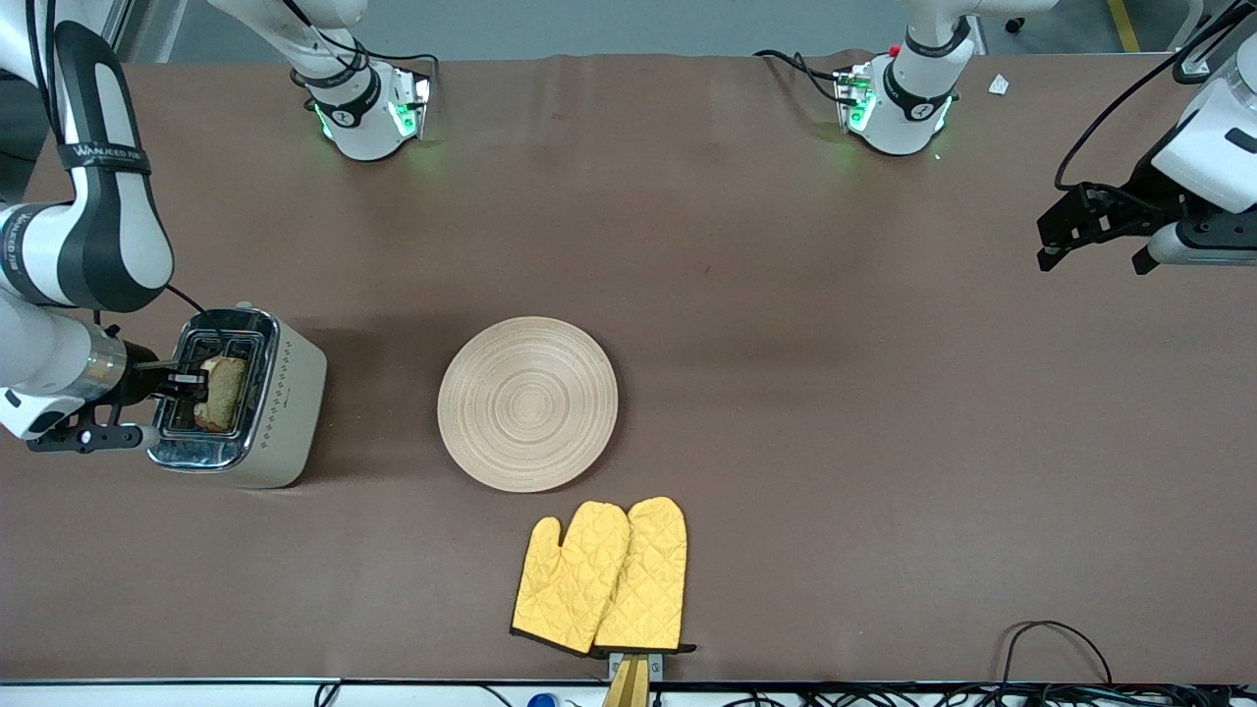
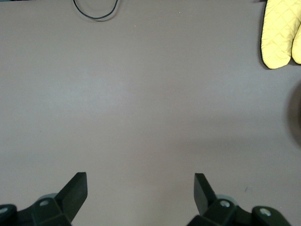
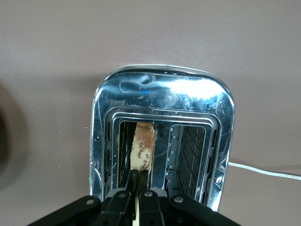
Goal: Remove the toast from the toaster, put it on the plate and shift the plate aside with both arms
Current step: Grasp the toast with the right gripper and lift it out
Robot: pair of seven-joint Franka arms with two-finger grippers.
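Oven mitts point(image 1: 601, 577): two yellow quilted mitts lay side by side on the brown desk point(image 1: 835, 412), nearest the front camera, touching each other, just nearer that camera than the plate and well apart from both tools.

Plate point(image 1: 527, 403): the pale ringed wooden plate lay flat near the middle of the desk with nothing on it. It sat between the two tools, closer to the right tool, beside the toaster with a gap of bare desk between them.

Toaster point(image 1: 280, 393): a cream toaster with a shiny chrome top stood toward the right arm's end of the desk, directly under the right tool. Its two slots faced up.

Toast point(image 1: 222, 393): the brown speckled slice stood on edge in one slot of the toaster, its upper part sticking out above the chrome, pinched at its top edge by the right tool. The other slot showed only its wire grid.

Right tool point(image 3: 138, 178): it sat over the toaster, fingers point(image 3: 133, 181) drawn tight together on the thin edge of the toast.

Left tool point(image 2: 140, 188): it hung over bare desk at the left arm's end, well apart from the plate, fingers point(image 2: 75, 188) spread wide with nothing between them. That arm waited.

Cable point(image 2: 95, 12): a black loop lay on the desk at its front edge, toward the left arm's end.
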